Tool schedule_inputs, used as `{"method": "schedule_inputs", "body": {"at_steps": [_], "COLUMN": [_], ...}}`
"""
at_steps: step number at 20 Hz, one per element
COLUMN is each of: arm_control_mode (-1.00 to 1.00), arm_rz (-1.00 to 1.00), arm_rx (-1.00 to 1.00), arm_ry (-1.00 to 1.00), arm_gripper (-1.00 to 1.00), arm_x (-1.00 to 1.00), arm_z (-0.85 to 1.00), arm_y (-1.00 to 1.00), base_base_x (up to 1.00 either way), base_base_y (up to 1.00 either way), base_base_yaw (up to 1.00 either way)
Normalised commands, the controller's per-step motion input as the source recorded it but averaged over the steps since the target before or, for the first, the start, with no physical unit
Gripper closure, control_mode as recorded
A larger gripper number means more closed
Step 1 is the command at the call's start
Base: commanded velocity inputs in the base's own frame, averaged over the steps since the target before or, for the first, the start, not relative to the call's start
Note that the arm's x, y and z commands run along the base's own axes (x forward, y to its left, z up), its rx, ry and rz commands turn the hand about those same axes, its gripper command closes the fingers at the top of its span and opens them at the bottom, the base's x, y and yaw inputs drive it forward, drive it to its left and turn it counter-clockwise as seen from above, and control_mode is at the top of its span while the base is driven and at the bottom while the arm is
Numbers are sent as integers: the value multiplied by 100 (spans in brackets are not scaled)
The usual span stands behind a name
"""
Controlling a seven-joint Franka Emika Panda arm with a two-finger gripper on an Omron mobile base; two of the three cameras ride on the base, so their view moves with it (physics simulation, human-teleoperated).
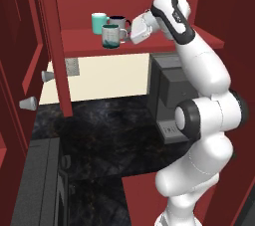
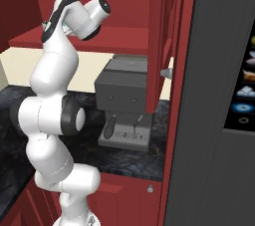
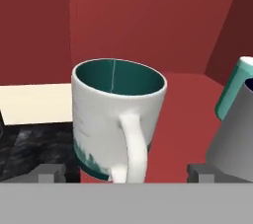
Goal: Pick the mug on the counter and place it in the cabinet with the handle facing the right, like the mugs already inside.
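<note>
Cream wall (image 1: 107, 78), grey coffee machine (image 2: 124, 103), dark tall appliance (image 2: 214, 120)

Left base view: you look from behind arm (image 1: 204, 120), on its left, forward and down over dark surface (image 1: 104, 125) into open cabinet (image 1: 144, 41).

Right base view: you look from behind arm, on its right; coffee machine (image 2: 127, 103) near middle, tall dark unit (image 2: 219, 95) close at right edge.

Both share arm, surface, coffee machine, cabinet shelf.

Hand view: you sit very close to mug (image 3: 116, 119), handle (image 3: 132, 144) facing you, camera aimed into cabinet along shelf.
</note>
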Motion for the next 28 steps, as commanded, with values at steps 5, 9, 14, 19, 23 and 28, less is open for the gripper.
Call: {"method": "schedule_inputs", "body": {"at_steps": [5,9,14,19,23,28], "arm_control_mode": [-100,-100,-100,-100,-100,-100], "arm_rz": [0,0,0,0,0,0], "arm_rx": [0,0,0,0,0,0], "arm_ry": [-12,-11,-7,-10,-10,-4], "arm_gripper": [-100,-100,-100,-100,-100,-100], "arm_x": [-30,-31,-42,-59,-59,-56], "arm_z": [20,6,-4,-1,0,-12], "arm_y": [0,0,0,0,0,0], "base_base_x": [0,0,0,0,0,0], "base_base_y": [0,0,0,0,0,0], "base_base_yaw": [0,0,0,0,0,0]}}
